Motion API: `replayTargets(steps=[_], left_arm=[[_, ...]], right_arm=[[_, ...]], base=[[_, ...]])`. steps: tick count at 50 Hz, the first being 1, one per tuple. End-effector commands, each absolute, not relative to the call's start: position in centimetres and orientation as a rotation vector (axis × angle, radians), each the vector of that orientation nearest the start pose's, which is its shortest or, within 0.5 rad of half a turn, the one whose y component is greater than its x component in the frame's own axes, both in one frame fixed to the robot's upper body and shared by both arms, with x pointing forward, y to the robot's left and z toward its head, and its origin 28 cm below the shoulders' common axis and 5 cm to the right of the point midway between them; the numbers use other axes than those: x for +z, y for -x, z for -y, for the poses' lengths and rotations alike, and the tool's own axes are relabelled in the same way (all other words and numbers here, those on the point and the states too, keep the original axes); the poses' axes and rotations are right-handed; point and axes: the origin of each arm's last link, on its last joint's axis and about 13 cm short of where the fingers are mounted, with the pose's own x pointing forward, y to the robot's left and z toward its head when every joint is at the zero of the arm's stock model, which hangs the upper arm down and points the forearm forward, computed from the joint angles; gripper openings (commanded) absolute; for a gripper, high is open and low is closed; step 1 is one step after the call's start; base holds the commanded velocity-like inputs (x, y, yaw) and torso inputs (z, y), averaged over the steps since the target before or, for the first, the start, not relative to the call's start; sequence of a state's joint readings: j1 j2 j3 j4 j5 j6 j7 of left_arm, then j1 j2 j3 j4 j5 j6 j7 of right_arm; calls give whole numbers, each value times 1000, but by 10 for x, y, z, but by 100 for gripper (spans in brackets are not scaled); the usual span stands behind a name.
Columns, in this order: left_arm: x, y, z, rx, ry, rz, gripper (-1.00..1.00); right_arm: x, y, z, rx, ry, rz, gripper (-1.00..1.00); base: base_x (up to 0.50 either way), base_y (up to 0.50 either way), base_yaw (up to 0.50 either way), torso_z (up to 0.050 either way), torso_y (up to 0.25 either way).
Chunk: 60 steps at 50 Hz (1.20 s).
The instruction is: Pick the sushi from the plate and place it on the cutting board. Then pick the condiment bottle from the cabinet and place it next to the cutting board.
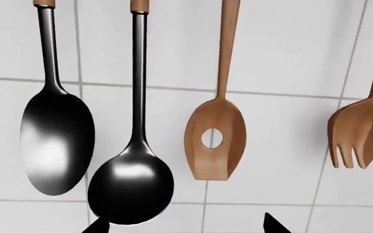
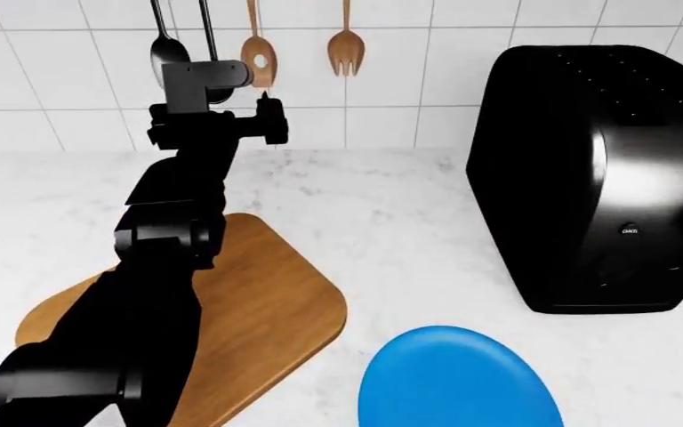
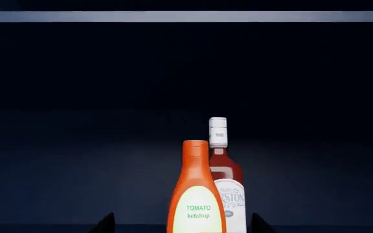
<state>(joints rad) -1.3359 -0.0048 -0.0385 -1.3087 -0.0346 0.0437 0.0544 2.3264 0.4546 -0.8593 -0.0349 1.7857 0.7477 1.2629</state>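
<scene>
Ketchup run: my right claw [image 3: 181, 227], tips spread, faces the condiment bottle [image 3: 196, 194] standing dead ahead inside the dark cabinet; I should advance straight, avoiding the glass bottle [image 3: 227, 184] just behind it.

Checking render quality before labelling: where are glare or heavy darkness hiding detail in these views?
Head view: the left arm renders near solid black, the black appliance carries a broad white glare. Left wrist view: bright highlights on the two black spoons. Right wrist view: dark cabinet interior, only the condiment bottle and the bottle behind it read clearly.
</scene>
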Motion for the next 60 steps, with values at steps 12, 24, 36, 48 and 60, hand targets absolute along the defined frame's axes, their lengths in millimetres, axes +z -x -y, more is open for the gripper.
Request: replayTargets(steps=[12, 24, 36, 48, 60], left_arm=[[198, -436, -208, -42, 66, 73, 100], [198, -436, -207, -49, 61, 77, 100], [197, -436, -207, -52, 52, 76, 100], [197, -436, -206, -49, 40, 80, 100], [198, -436, -206, -45, 32, 79, 100]], right_arm=[[545, -208, 44, -72, 8, 478, 100], [533, -243, 40, 16, -10, 381, 100], [509, -281, 54, -70, -15, 241, 100], [486, -304, 50, -67, -22, 106, -100], [508, -271, 43, 7, -40, 247, -100]], base=[[0, 0, 0, 0, 0], [0, 0, 0, 0, 0], [0, 0, 0, 0, 0], [2, 0, 0, 0, 0], [9, 0, 4, -1, 0]])
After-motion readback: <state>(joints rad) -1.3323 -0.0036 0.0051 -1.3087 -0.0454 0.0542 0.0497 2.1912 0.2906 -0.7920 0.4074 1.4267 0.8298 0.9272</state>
